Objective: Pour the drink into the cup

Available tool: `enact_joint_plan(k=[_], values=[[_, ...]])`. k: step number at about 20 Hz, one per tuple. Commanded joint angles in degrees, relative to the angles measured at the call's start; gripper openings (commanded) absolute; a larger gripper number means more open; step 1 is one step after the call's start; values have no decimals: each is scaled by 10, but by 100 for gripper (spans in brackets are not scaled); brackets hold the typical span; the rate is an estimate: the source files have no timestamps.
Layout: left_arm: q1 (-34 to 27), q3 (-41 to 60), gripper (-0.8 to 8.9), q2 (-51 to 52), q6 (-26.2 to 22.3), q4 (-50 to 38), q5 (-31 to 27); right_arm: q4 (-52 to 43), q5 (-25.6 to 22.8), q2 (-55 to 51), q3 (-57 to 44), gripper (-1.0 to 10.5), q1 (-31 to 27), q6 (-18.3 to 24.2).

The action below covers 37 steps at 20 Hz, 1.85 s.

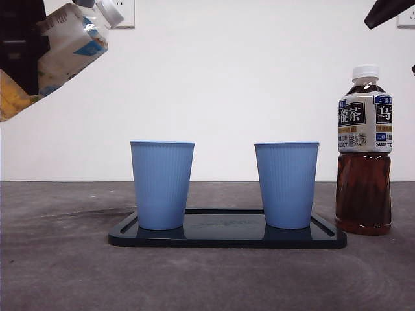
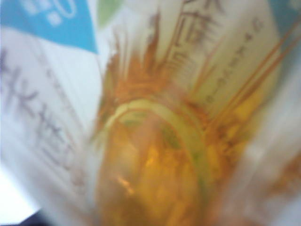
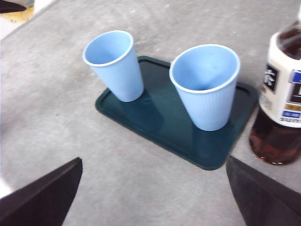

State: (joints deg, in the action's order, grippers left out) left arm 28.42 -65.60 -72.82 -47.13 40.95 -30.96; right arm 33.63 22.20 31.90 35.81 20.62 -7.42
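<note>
A drink bottle (image 1: 65, 42) with a white cap and a white and blue label hangs tilted at the upper left, cap end up and to the right. My left gripper (image 1: 23, 58) is shut on it. Its label and orange liquid (image 2: 150, 155) fill the left wrist view, blurred, and the jaws are hidden there. Two empty blue ribbed cups stand upright on a dark tray (image 1: 227, 238): the left cup (image 1: 162, 184) (image 3: 115, 66) and the right cup (image 1: 286, 184) (image 3: 207, 84). The bottle is above and to the left of the left cup. My right gripper (image 3: 153, 165) hovers open above the table, nothing in it.
A capped bottle of dark tea (image 1: 364, 155) (image 3: 282, 99) stands upright on the grey table just right of the tray (image 3: 160, 117). The right arm shows only as a black tip (image 1: 389, 11) at the top right corner. A white wall closes the back.
</note>
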Motion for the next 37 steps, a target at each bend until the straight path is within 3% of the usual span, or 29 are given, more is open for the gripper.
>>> enact_joint_plan(k=[1, 6, 11, 17, 25, 37], values=[[17, -22, 174, -13, -71, -16, -44, -3, 9, 2, 9, 484, 4, 6], [38, -22, 173, -49, -109, -17, -123, 1, 16, 2, 9, 485, 17, 9], [52, -22, 172, -89, -127, -33, -154, 18, 54, 2, 9, 485, 46, 24], [58, -22, 172, -123, -137, -35, -177, 18, 99, 2, 9, 485, 84, 37], [58, -22, 172, -149, -137, -35, -208, 19, 104, 2, 9, 485, 118, 41], [59, -22, 172, -164, -137, -38, -216, 20, 104, 2, 9, 485, 119, 45]])
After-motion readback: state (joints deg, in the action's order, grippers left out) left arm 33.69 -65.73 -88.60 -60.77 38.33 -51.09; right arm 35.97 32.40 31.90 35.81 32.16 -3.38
